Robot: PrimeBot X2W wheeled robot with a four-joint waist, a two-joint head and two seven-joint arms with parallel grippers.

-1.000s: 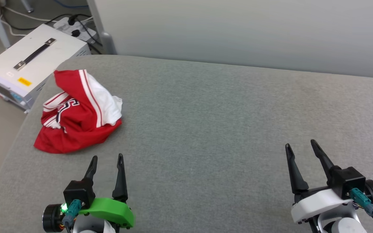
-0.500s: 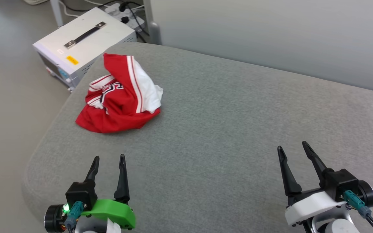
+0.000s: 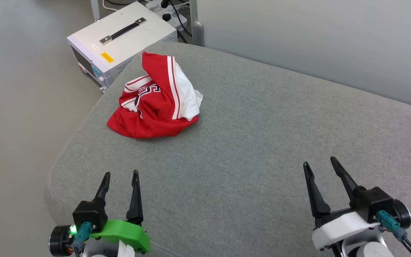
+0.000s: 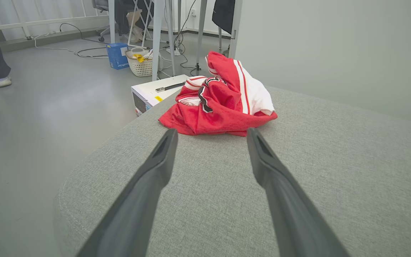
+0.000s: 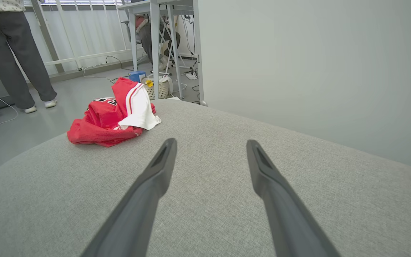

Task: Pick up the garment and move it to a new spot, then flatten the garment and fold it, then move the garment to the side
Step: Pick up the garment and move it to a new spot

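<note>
The grey fabric-covered tabletop [image 3: 248,142] takes up most of the head view. Its left edge runs from 7 o'clock up to 11 o'clock and turns through a rounded corner at 8 o'clock. Its far edge slopes from 12 o'clock down to 3 o'clock, along a pale grey wall [image 3: 316,43]. Grey floor [image 3: 20,107] lies beyond the left edge.

From the middle of the tabletop out to 3 o'clock and back to 6 o'clock there is a broad run of open cloth.

A white equipment case [image 3: 127,39] with a black handle stands on the floor at 11 o'clock, close against the tabletop's far-left edge.

The garment [image 3: 155,107] is a crumpled red heap with a white sleeve, striped trim and part of its black lettering showing. It sits on the tabletop at 11 o'clock, near the left edge and just in front of the case. Its peak stands up on the far side.

The left gripper [image 3: 121,173] hovers at 7 o'clock, near the rounded corner, jaws wide and holding nothing. The garment is well apart from it, at its 12 o'clock.

The right gripper [image 3: 319,161] hovers at 5 o'clock, also wide and holding nothing, over plain cloth.

In the left wrist view a white basket [image 4: 141,66] and a blue box [image 4: 118,60] stand on the floor past the case.
</note>
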